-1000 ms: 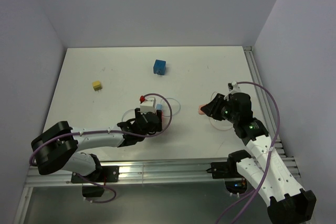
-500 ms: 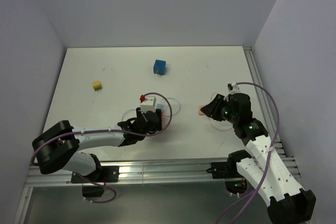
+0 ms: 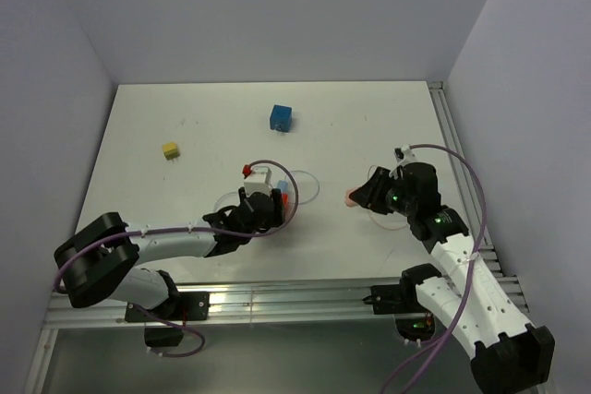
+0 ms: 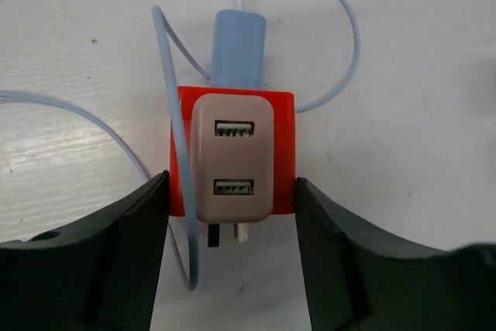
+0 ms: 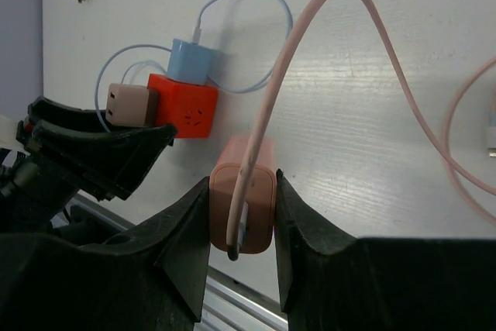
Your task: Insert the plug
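Note:
A red socket cube [image 4: 283, 153] lies on the white table, with a pale two-port USB charger [image 4: 232, 156] plugged into the face towards me and a light blue plug [image 4: 238, 44] on its far side. My left gripper [image 4: 232, 184] is shut on the cube, one finger on each side. The cube also shows in the top view [image 3: 283, 198] and the right wrist view [image 5: 184, 106]. My right gripper [image 5: 242, 184] is shut on a pink plug [image 5: 242, 191] with a pink cable [image 5: 372, 60], held right of the cube [image 3: 351, 197].
A blue block [image 3: 281, 118] sits at the back centre. A small yellow plug [image 3: 170, 149] lies at the back left. Light blue cable [image 4: 341, 29] loops around the cube. A metal rail [image 3: 457, 163] runs along the table's right edge.
My right gripper has moved slightly left with the pink plug, towards the cube. My left gripper and the cube have hardly moved.

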`<act>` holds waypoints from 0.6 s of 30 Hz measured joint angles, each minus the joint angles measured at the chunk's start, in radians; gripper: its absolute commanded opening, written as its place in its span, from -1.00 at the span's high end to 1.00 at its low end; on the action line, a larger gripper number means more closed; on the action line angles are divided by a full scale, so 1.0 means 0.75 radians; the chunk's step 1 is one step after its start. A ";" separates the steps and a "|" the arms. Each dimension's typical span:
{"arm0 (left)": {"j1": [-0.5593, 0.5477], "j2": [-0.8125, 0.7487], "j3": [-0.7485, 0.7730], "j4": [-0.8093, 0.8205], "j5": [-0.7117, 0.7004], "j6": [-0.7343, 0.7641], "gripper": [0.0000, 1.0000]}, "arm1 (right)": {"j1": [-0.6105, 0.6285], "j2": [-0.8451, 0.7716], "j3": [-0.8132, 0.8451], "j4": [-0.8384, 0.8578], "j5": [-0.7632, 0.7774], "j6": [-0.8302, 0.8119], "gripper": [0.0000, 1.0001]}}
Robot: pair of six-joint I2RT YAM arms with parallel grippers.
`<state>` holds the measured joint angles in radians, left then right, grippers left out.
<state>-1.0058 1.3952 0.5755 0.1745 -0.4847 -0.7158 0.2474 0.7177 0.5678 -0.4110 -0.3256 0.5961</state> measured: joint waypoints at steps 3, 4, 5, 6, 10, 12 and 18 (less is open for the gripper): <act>0.012 -0.025 -0.034 0.042 0.046 -0.003 0.99 | 0.019 0.027 0.001 0.000 -0.023 -0.008 1.00; 0.013 -0.038 -0.047 0.053 0.063 -0.006 0.99 | 0.038 0.044 0.001 0.001 -0.027 -0.008 1.00; 0.014 -0.056 -0.066 0.066 0.084 -0.009 0.99 | 0.058 0.058 0.001 0.000 -0.031 -0.008 1.00; 0.014 -0.074 -0.084 0.075 0.105 -0.016 0.99 | 0.086 0.075 0.003 -0.001 -0.032 -0.005 1.00; 0.017 -0.177 -0.196 0.144 0.195 -0.080 0.99 | 0.293 0.143 0.021 0.010 -0.030 0.045 1.00; 0.021 -0.231 -0.266 0.201 0.236 -0.127 0.99 | 0.370 0.162 0.027 0.036 -0.033 0.084 1.00; 0.023 -0.367 -0.476 0.396 0.322 -0.325 0.99 | 0.448 0.171 0.012 0.148 0.011 0.213 1.00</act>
<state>-0.9886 1.1202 0.2184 0.4717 -0.2428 -0.9596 0.5831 0.8463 0.5770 -0.3000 -0.3176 0.7555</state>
